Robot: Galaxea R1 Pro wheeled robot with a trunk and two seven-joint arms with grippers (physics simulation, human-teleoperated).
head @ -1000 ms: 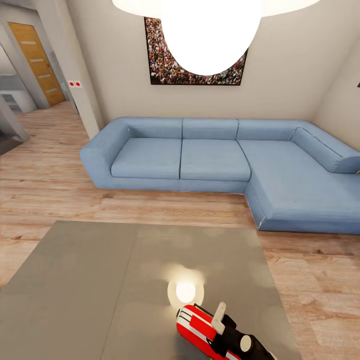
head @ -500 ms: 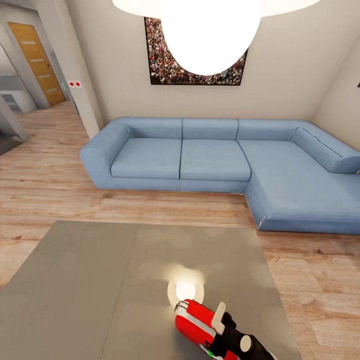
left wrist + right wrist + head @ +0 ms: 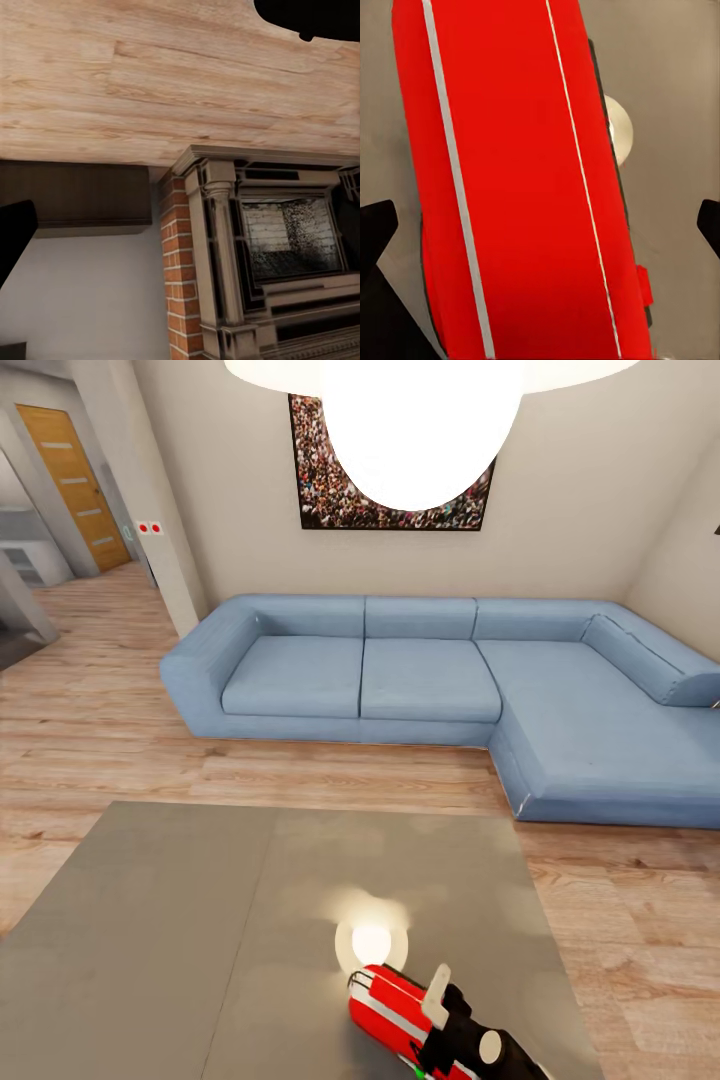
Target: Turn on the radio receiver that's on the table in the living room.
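1. Across the far side of the living room, a blue L-shaped sofa (image 3: 440, 680) sits against pale walls on a light wood plank floor (image 3: 100, 730). No readable writing or brand shows anywhere.
2. Nearer, the table (image 3: 200, 940) is a large low square with a glossy grey top that mirrors a round ceiling lamp (image 3: 420, 420).
3. On the wall above the sofa hangs a framed crowd picture (image 3: 330, 490), partly hidden by the lamp.
4. At far left an orange wooden door (image 3: 75, 485) stands beyond a pale pillar carrying two small red wall switches (image 3: 149, 528).
5. Seen by the left wrist camera, a brick fireplace (image 3: 255, 247) meets the plank floor; the left gripper's finger state cannot be told.
6. Lying on the table's near edge, right of centre, the radio receiver (image 3: 390, 1010) is a small red rounded box with white stripes, a tiny green light at its near end.
7. Directly over the radio, the right gripper (image 3: 540, 225) has its dark fingers (image 3: 375, 225) spread wide, one at each side, not touching it.
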